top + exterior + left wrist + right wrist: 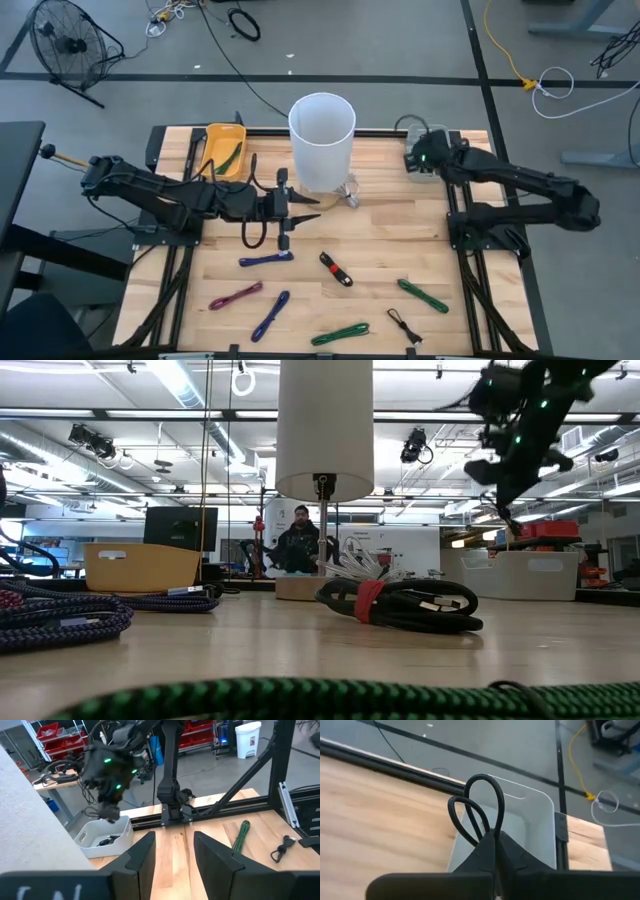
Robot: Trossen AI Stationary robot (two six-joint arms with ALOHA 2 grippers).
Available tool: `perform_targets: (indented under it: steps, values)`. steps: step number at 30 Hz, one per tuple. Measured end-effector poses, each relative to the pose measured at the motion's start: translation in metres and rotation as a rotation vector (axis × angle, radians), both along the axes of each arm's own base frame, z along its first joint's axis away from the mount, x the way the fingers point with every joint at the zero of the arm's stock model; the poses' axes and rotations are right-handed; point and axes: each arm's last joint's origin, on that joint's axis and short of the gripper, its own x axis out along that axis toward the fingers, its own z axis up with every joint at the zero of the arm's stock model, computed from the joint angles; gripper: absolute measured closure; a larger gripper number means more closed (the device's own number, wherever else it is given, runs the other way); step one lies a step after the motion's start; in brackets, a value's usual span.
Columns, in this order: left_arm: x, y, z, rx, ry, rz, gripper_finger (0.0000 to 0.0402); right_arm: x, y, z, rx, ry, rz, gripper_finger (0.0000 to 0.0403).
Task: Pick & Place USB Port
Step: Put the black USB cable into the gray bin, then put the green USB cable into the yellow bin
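My right gripper is shut on a black looped cable and hangs over the white bin at the table's far right corner. In the left wrist view that bin holds another black cable. My left gripper is open and empty, held level near the table's middle, just in front of the tall white cylinder. Several bundled cables lie flat on the near half of the table: a purple-blue one, a red-black one and a green one. My right gripper pinches the black cable between its two fingers, just below its loops. Two loops stand out beyond the fingertips. The cable is lifted clear, above the white bin. Whatever trails behind the fingers is hidden by the gripper itself.
A yellow bin holding a green cable sits at the far left. More cables lie near the front edge: magenta, blue, green and black. A bare strip of wood runs between the two arms.
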Motion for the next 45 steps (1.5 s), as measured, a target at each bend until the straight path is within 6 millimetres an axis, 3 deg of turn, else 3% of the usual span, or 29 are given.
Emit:
perform_targets:
  steps: [7, 25, 29, 39, 45]
  values:
    - [0.000, 0.000, 0.000, 0.000, 0.000, 0.000, 0.0262, -0.023, -0.049, -0.016, 0.125, 0.008, -0.065, 0.0403]
    - [0.000, -0.001, 0.000, -0.001, 0.001, -0.003, 0.0262, -0.007, -0.067, -0.052, 0.251, 0.157, -0.110, 0.0398]
    - [0.000, -0.001, -0.001, 0.000, 0.002, -0.003, 0.0262, -0.006, -0.068, -0.055, 0.249, 0.173, -0.122, 0.0362]
    - [0.000, -0.001, -0.001, -0.001, 0.002, -0.003, 0.0262, -0.006, -0.069, -0.054, 0.239, 0.165, -0.123, 0.0226]
    - [0.000, -0.001, -0.001, -0.001, 0.002, -0.003, 0.0262, -0.008, -0.064, -0.045, 0.247, 0.135, -0.040, 0.0196]
